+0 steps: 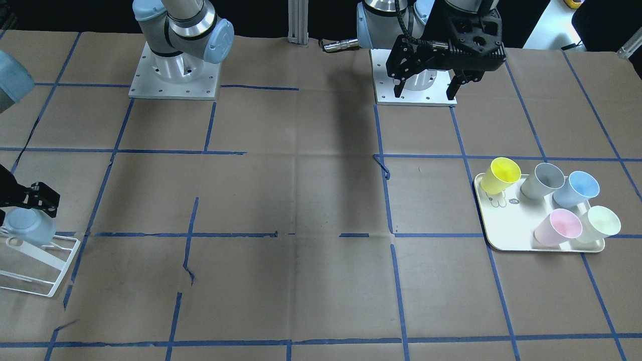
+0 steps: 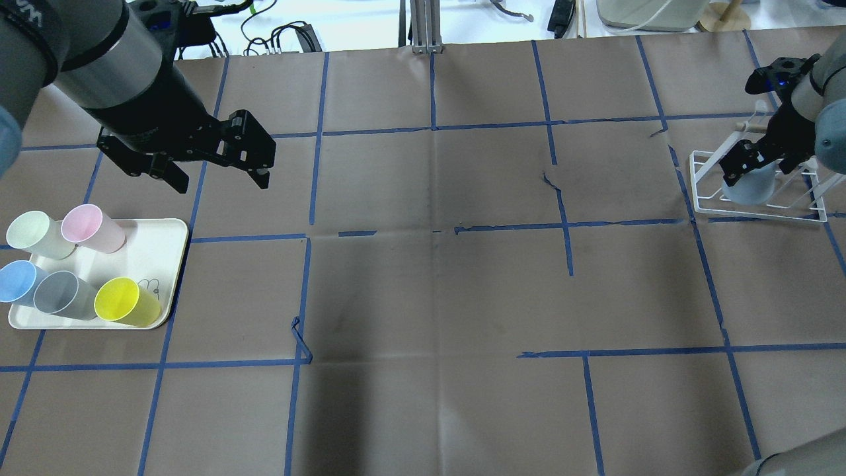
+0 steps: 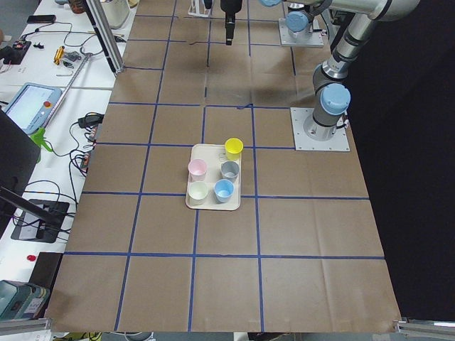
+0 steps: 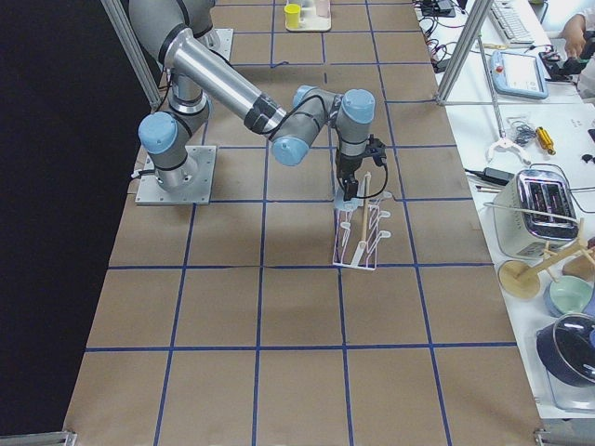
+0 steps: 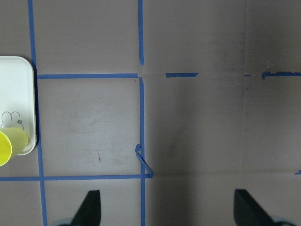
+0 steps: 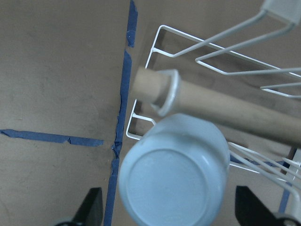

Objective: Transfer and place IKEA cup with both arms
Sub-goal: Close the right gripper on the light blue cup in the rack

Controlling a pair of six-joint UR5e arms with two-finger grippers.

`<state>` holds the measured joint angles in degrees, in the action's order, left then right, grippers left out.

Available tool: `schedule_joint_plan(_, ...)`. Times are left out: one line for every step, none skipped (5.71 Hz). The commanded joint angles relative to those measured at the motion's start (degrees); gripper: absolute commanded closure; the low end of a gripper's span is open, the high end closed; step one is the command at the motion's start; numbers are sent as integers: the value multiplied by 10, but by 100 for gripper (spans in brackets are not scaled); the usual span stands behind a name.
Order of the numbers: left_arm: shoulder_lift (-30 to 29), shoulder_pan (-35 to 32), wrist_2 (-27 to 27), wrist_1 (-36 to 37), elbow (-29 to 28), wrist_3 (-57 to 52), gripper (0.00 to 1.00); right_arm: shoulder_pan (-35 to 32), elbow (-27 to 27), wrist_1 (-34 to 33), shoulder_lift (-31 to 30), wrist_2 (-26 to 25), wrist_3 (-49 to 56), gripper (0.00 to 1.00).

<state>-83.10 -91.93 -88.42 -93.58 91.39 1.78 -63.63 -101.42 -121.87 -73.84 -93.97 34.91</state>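
Note:
The IKEA cup (image 6: 174,183), pale sky-blue, is upside down on the white wire rack (image 2: 707,185) at the table's right end. It also shows in the front-facing view (image 1: 31,226) and the overhead view (image 2: 749,190). My right gripper (image 6: 169,212) is just above it, open. Its fingers (image 6: 94,207) stand on either side of the cup with a small gap. The right gripper also shows in the overhead view (image 2: 747,165) and the front-facing view (image 1: 31,198). My left gripper (image 2: 221,184) is open and empty, hanging above the table beyond the tray, as the left wrist view (image 5: 167,212) confirms.
A white tray (image 2: 162,231) at the left end holds several pastel cups: a near-identical blue cup (image 2: 16,281), a grey cup (image 2: 59,294), a yellow cup (image 2: 122,302), a pink cup (image 2: 89,227) and a pale green cup (image 2: 33,233). A wooden dowel (image 6: 225,110) lies across the rack.

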Motion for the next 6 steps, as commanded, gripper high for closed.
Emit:
schedule_joint_plan(0, -1, 0, 0, 0, 1, 1, -1, -2, -48, 5, 5, -5, 0)
schedule_joint_plan(0, -1, 0, 1, 0, 1, 0, -1, -4, -44, 7, 4, -4, 0)
schedule_joint_plan(0, -1, -1, 1, 0, 1, 0, -1, -3, -43, 5, 7, -4, 1)
schedule_joint_plan(0, -1, -1, 1, 0, 1, 0, -2, -3, -42, 5, 21, -5, 7)
schedule_joint_plan(0, -1, -1, 1, 0, 1, 1, -2, -4, -39, 5, 21, -5, 14)
schedule_joint_plan(0, -1, -1, 1, 0, 1, 0, -2, -4, -38, 5, 20, -5, 22)
